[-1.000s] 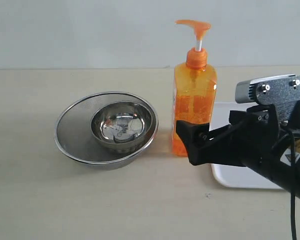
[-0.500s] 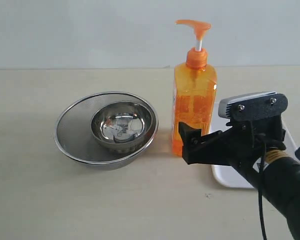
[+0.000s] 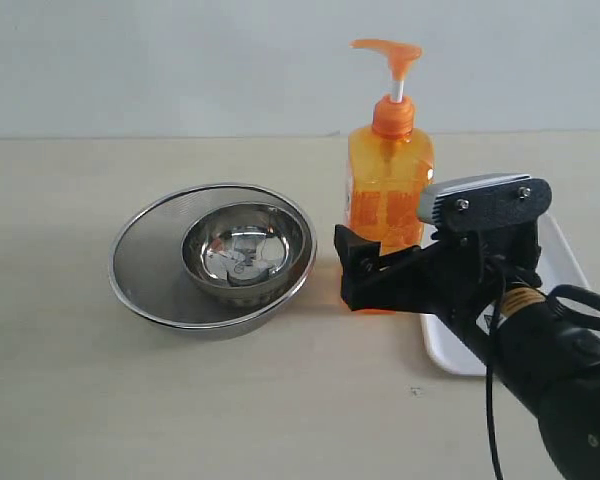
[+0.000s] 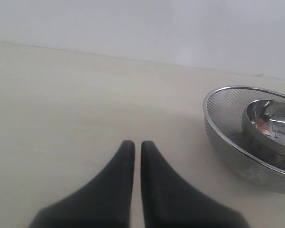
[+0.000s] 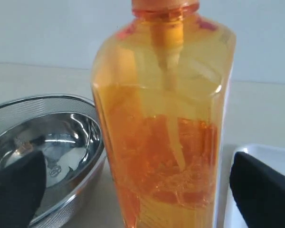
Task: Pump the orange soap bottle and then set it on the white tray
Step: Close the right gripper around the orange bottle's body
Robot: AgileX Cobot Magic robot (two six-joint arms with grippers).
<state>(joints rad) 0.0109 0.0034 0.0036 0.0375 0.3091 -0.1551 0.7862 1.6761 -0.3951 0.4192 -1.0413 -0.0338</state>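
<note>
The orange soap bottle [image 3: 390, 170] stands upright on the table between the steel bowls and the white tray [image 3: 458, 352], its pump head raised. My right gripper [image 3: 378, 278] is open in front of the bottle's body. In the right wrist view the bottle [image 5: 166, 142] fills the space between the two black fingertips [image 5: 14, 190], with a gap on each side, and the tray's corner [image 5: 256, 156] shows beside it. My left gripper [image 4: 137, 145] is shut over bare table and holds nothing; it does not show in the exterior view.
A small steel bowl [image 3: 245, 250] sits inside a wider mesh steel bowl [image 3: 140, 270] just left of the bottle. The mesh bowl [image 4: 228, 123] also appears in the left wrist view. A pale wall runs behind the table.
My right gripper has moved left and lower, to in front of the bottle's body, with its fingers not yet either side of it. The bottle has not moved.
</note>
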